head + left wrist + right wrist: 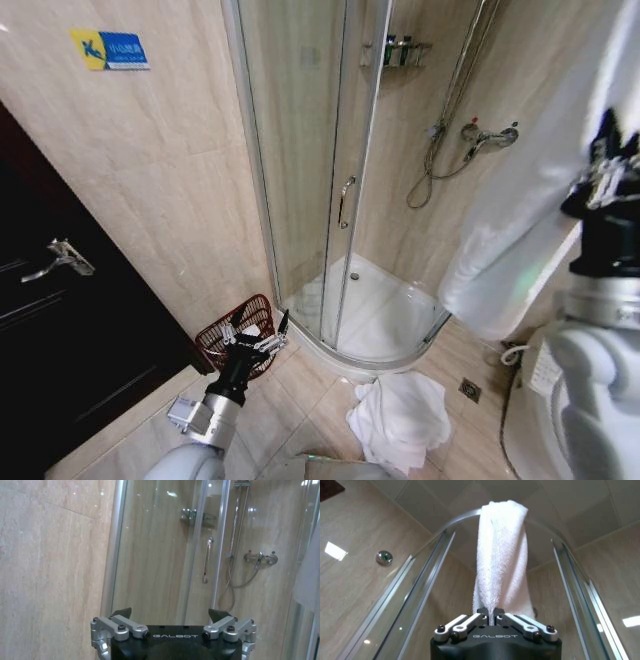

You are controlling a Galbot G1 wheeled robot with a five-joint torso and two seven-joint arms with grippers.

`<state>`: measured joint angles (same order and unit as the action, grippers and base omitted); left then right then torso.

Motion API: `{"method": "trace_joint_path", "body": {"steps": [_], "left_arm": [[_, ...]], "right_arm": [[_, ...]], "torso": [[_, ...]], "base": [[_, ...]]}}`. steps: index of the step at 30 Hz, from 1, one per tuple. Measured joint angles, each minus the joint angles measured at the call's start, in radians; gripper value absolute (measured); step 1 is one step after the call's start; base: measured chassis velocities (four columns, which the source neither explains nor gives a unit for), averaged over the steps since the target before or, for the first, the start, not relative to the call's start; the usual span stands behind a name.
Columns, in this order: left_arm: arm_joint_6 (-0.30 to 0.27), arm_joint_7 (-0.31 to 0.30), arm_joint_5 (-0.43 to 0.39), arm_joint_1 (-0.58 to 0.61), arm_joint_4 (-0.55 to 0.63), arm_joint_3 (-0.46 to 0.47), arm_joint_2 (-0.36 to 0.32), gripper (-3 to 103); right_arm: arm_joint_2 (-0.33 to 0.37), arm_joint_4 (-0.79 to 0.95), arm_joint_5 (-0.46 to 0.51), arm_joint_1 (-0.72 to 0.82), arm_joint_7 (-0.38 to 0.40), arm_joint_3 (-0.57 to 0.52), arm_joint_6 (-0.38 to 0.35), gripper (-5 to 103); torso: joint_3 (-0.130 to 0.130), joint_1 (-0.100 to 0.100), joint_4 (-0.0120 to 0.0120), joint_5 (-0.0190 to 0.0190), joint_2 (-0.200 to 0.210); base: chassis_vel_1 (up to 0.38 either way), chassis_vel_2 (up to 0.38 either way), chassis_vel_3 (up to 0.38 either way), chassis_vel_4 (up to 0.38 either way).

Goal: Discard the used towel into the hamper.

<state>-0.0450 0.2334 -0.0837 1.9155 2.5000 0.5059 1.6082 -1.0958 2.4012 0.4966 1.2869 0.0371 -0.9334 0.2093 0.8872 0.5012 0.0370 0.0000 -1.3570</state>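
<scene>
A white towel (501, 547) hangs over the curved top rail of the shower enclosure. My right gripper (491, 612) is shut on its lower part, fingers pinched together on the cloth. In the head view the same towel (530, 190) drapes down at the right, with the raised right gripper (607, 135) against it. The hamper (238, 335), a dark red-brown wire basket, stands on the floor against the wall beside the shower door. My left gripper (258, 322) is held level, well above and short of the hamper. Its fingers are open and hold nothing, as the left gripper (171, 613) also shows.
A second white towel (403, 418) lies crumpled on the tiled floor in front of the shower tray (385, 320). The glass shower door (345, 190) is open. A dark door (60, 300) stands at the left. A white fixture (535, 400) sits at the lower right.
</scene>
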Motion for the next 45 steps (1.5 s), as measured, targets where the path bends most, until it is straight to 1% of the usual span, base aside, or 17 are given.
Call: {"method": "trace_joint_path", "body": {"steps": [2, 5, 6, 8, 9, 11, 18, 20, 23, 35, 38, 39, 45], "left_arm": [[0.000, 0.000, 0.000, 0.000, 0.000, 0.000, 0.000, 100], [0.000, 0.000, 0.000, 0.000, 0.000, 0.000, 0.000, 100], [0.000, 0.000, 0.000, 0.000, 0.000, 0.000, 0.000, 100], [0.000, 0.000, 0.000, 0.000, 0.000, 0.000, 0.000, 100], [0.000, 0.000, 0.000, 0.000, 0.000, 0.000, 0.000, 100], [0.000, 0.000, 0.000, 0.000, 0.000, 0.000, 0.000, 100], [0.000, 0.000, 0.000, 0.000, 0.000, 0.000, 0.000, 100], [0.000, 0.000, 0.000, 0.000, 0.000, 0.000, 0.000, 100], [0.000, 0.000, 0.000, 0.000, 0.000, 0.000, 0.000, 100], [0.000, 0.000, 0.000, 0.000, 0.000, 0.000, 0.000, 100], [0.000, 0.000, 0.000, 0.000, 0.000, 0.000, 0.000, 100], [0.000, 0.000, 0.000, 0.000, 0.000, 0.000, 0.000, 100], [0.000, 0.000, 0.000, 0.000, 0.000, 0.000, 0.000, 100]], "right_arm": [[-0.010, 0.006, -0.007, 0.017, -0.004, 0.000, 0.005, 4], [-0.050, 0.017, -0.041, 0.067, -0.019, 0.007, 0.024, 4], [-0.050, 0.017, -0.041, 0.067, -0.019, 0.007, 0.024, 4], [-0.080, 0.013, -0.075, 0.095, -0.025, 0.027, 0.048, 4], [-0.080, 0.013, -0.075, 0.095, -0.025, 0.027, 0.048, 4], [-0.110, 0.012, -0.102, 0.113, -0.028, 0.047, 0.063, 4], [-0.149, -0.004, -0.142, 0.132, -0.022, 0.075, 0.098, 4], [-0.181, -0.019, -0.175, 0.151, -0.012, 0.090, 0.111, 4], [-0.205, -0.034, -0.192, 0.164, -0.008, 0.099, 0.126, 4], [-0.244, -0.078, -0.207, 0.182, -0.041, 0.104, 0.176, 4], [-0.255, -0.123, -0.214, 0.188, -0.064, 0.105, 0.218, 4], [-0.255, -0.123, -0.214, 0.188, -0.064, 0.105, 0.218, 4], [-0.289, -0.154, -0.243, 0.195, -0.083, 0.136, 0.276, 4]], "torso": [[0.000, 0.000, -0.0001, 0.0002, 0.000], [0.000, 0.000, 0.0000, -0.0003, 0.000], [0.000, 0.000, 0.0000, -0.0003, 0.000], [0.000, 0.000, 0.0000, 0.0002, 0.000], [0.000, 0.000, 0.0000, 0.0002, 0.000], [0.000, 0.000, 0.0000, 0.0000, 0.000], [0.000, 0.000, 0.0002, -0.0002, 0.000], [0.000, 0.000, 0.0000, -0.0001, 0.000], [0.000, 0.000, 0.0001, 0.0001, 0.000], [0.000, 0.000, 0.0000, 0.0000, 0.000], [0.000, 0.000, 0.0000, 0.0000, 0.000], [0.000, 0.000, 0.0000, 0.0000, 0.000], [0.000, 0.000, 0.0001, 0.0000, 0.000]], "base": [[0.000, 0.000, 0.000, 0.000], [0.000, 0.000, 0.000, 0.000], [0.000, 0.000, 0.000, 0.000], [0.000, 0.000, 0.000, 0.000], [0.000, 0.000, 0.000, 0.000], [0.000, 0.000, 0.000, 0.000], [0.000, 0.000, 0.000, 0.000], [0.000, 0.000, 0.000, 0.000], [0.000, 0.000, 0.000, 0.000], [0.000, 0.000, 0.000, 0.000], [0.000, 0.000, 0.000, 0.000], [0.000, 0.000, 0.000, 0.000], [0.000, 0.000, 0.000, 0.000]]}}
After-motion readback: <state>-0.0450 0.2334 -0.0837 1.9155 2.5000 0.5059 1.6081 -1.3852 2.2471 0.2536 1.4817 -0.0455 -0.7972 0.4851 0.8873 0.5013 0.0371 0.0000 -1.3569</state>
